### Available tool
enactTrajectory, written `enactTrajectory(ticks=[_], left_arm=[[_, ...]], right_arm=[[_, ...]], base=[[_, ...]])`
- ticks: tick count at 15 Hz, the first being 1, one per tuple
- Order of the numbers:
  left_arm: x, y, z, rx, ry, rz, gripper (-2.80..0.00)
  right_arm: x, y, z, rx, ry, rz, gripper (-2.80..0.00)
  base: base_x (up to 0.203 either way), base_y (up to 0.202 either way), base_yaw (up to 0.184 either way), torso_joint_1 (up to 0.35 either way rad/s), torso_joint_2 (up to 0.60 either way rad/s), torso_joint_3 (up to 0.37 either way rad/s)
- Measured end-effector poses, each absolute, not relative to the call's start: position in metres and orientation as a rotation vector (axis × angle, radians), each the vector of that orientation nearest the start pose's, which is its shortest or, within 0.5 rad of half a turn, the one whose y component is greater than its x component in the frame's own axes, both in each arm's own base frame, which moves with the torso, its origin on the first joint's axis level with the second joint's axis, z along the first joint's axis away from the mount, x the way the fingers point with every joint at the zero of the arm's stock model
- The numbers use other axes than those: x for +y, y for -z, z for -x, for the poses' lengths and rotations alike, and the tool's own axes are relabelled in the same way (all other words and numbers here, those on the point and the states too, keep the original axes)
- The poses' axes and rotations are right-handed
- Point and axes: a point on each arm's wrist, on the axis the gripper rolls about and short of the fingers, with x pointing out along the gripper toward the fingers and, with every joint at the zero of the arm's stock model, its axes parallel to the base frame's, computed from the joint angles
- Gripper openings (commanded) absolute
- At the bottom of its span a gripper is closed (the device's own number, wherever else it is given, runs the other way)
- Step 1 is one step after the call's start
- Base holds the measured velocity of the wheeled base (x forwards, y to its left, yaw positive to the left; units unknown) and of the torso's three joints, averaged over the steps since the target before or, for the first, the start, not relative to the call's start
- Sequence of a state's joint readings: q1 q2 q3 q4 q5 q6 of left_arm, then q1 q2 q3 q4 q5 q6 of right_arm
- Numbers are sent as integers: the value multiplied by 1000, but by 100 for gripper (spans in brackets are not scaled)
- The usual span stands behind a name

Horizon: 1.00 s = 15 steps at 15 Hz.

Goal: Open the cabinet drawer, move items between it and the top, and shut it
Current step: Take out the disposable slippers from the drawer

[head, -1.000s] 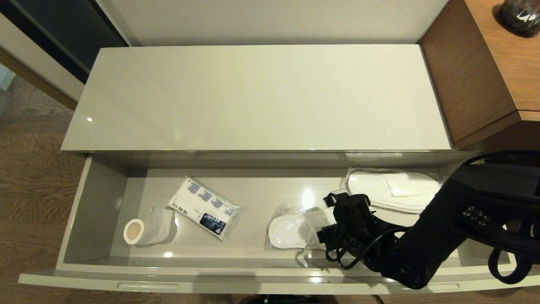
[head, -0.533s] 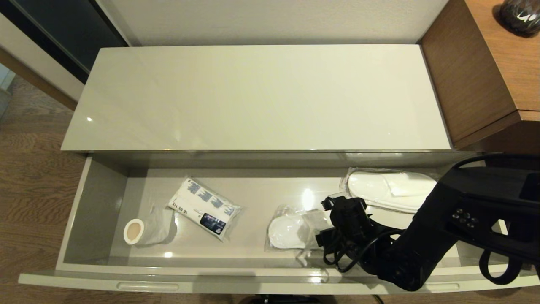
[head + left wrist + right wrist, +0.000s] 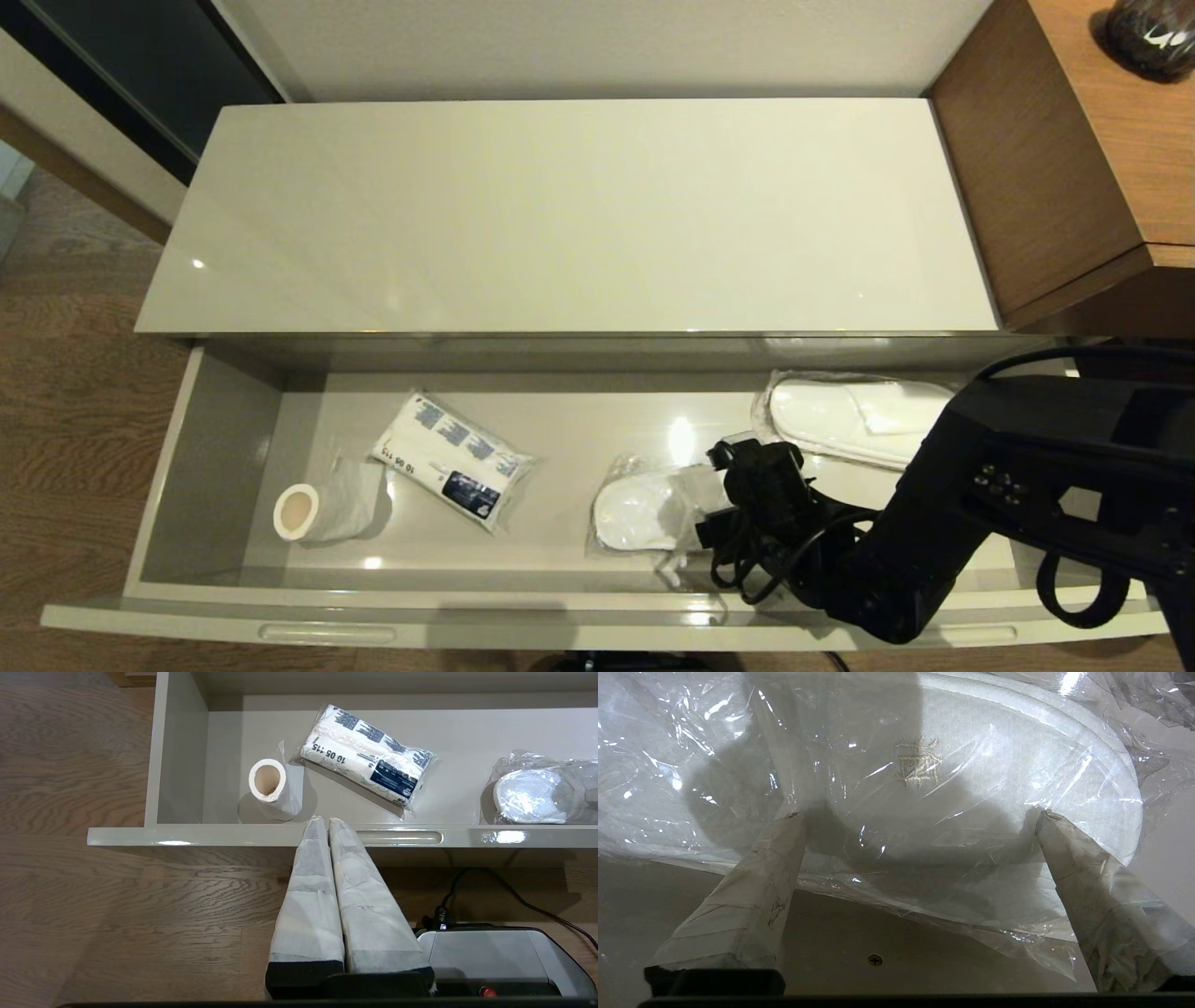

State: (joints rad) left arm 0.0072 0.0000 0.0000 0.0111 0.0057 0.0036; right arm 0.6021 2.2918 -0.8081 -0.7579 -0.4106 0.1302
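Looking down from the head view, we note the cabinet drawer (image 3: 224, 448) pulled fully out at 6 o'clock of the top (image 3: 569, 215); the top carries nothing that we can see. Inside the drawer, from 9 toward 3 o'clock, we log: a paper roll (image 3: 313, 509) standing on its end near the left wall; a white wrapped bundle (image 3: 453, 459) with blue print just beside it, set diagonally; a pair of slippers in clear plastic (image 3: 644, 509) near the middle; a second slipper pack (image 3: 840, 415) at the back right corner, partly hidden by the arm. The right gripper (image 3: 920, 821) reaches down into the drawer from 4 o'clock over the middle slipper pack; in the right wrist view its jaws stand wide apart, both padded fingertips (image 3: 784, 826) resting at or on the plastic wrap, straddling the slipper's rounded end; nothing is clamped. The left gripper (image 3: 325, 821) is parked outside the drawer, over the wood floor (image 3: 117, 896) in front of the drawer's front edge; its jaws are pressed together, empty. A brown wooden unit (image 3: 1055, 159) stands at 3 o'clock of the top.
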Motion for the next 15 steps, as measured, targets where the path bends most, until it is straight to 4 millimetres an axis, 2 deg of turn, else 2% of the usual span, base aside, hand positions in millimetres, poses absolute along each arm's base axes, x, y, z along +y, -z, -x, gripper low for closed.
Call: enactTrajectory(ticks=[15], left_arm=[[0,-74,23,11,-13,-4,-280]], right_arm=[[206,15,-317,630,-153,214,0]], base=[[0,0,0,0,0,0]])
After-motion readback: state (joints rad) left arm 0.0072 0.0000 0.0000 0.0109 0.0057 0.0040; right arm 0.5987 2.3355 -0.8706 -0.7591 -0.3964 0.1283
